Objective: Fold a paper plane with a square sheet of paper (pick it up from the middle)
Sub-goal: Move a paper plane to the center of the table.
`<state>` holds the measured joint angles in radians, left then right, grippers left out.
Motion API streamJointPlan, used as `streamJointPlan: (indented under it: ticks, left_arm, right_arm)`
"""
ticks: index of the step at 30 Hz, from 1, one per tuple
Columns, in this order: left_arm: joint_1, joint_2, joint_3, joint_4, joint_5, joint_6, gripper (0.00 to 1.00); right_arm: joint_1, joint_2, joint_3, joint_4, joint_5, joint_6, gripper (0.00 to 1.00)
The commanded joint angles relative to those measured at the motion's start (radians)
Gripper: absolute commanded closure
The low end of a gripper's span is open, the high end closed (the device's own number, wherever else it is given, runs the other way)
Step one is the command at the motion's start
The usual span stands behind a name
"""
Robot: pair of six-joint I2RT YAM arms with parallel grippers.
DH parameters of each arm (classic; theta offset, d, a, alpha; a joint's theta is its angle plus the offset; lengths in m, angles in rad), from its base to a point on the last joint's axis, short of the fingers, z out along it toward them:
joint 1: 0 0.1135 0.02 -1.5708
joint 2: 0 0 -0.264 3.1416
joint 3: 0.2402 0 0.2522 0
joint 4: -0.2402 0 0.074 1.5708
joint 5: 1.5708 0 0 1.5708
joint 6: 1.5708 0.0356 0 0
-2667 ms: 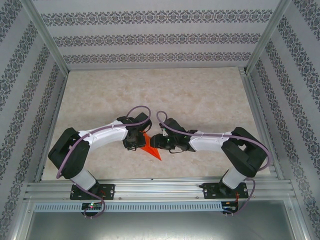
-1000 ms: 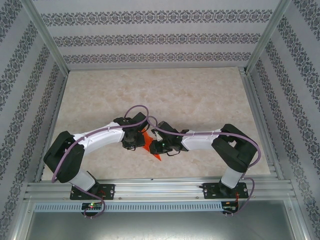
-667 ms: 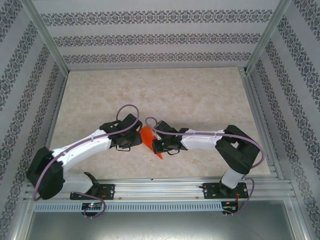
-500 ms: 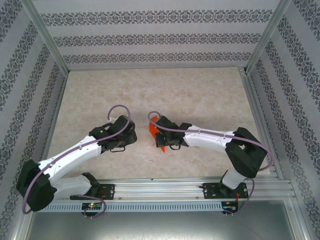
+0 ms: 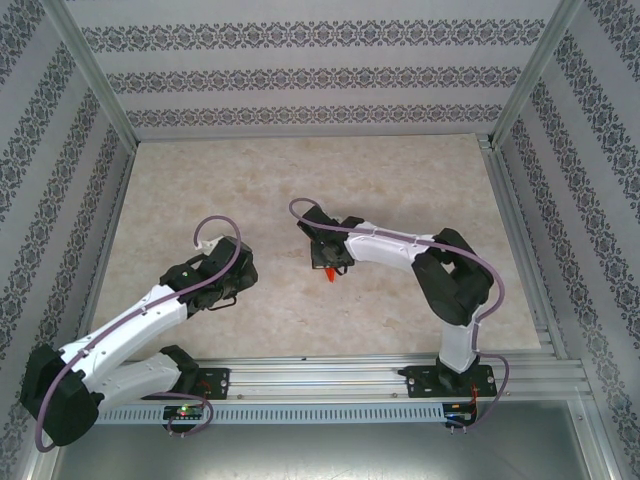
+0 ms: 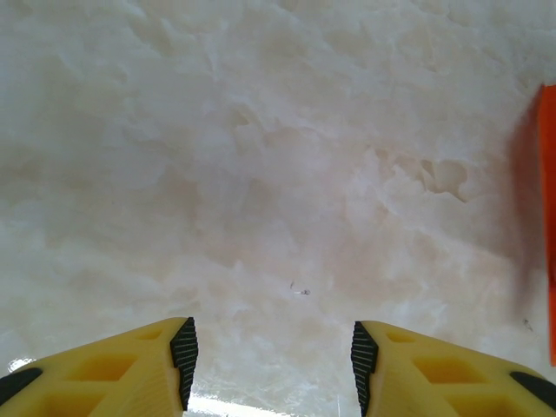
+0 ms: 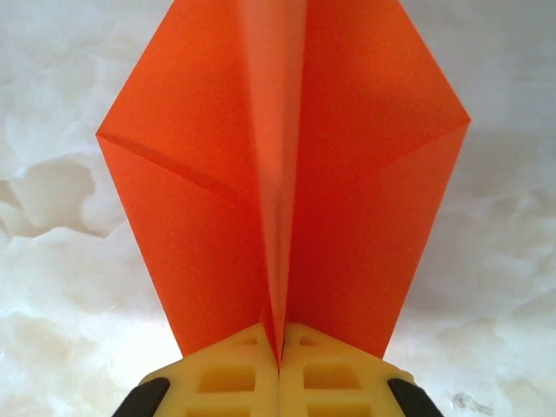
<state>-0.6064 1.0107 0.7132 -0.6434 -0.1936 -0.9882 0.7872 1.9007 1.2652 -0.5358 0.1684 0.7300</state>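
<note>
My left jaws have let go and pulled back leftward since a second ago. They stand apart, nothing between them, over bare table (image 6: pixel 261 174). My right jaws have carried the paper plane (image 7: pixel 278 174) farther out from the near edge. They are clenched on its centre crease, and both folded halves fan out ahead of them.

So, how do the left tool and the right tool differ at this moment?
The left tool stands open, its fingers apart; the right tool is shut. The left tool holds nothing and hangs over the marble-look table; the right tool pinches the orange paper plane at its centre crease. Both tools have yellow fingers.
</note>
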Motion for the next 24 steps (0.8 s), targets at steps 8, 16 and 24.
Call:
streamJointPlan:
  ticks: [8, 16, 24]
  left_arm:
    - [0.023, -0.027, -0.023, -0.012, -0.016, 0.023, 0.46]
    - [0.025, -0.018, -0.024, -0.001, -0.003, 0.034, 0.46]
    - [0.028, -0.020, -0.025, -0.004, -0.005, 0.047, 0.45]
  right_arm:
    - [-0.011, 0.058, -0.019, 0.003, -0.012, 0.041, 0.87]
    - [-0.011, 0.087, -0.054, 0.025, -0.021, 0.078, 0.71]
    - [0.018, 0.180, -0.018, -0.024, 0.011, 0.095, 0.66]
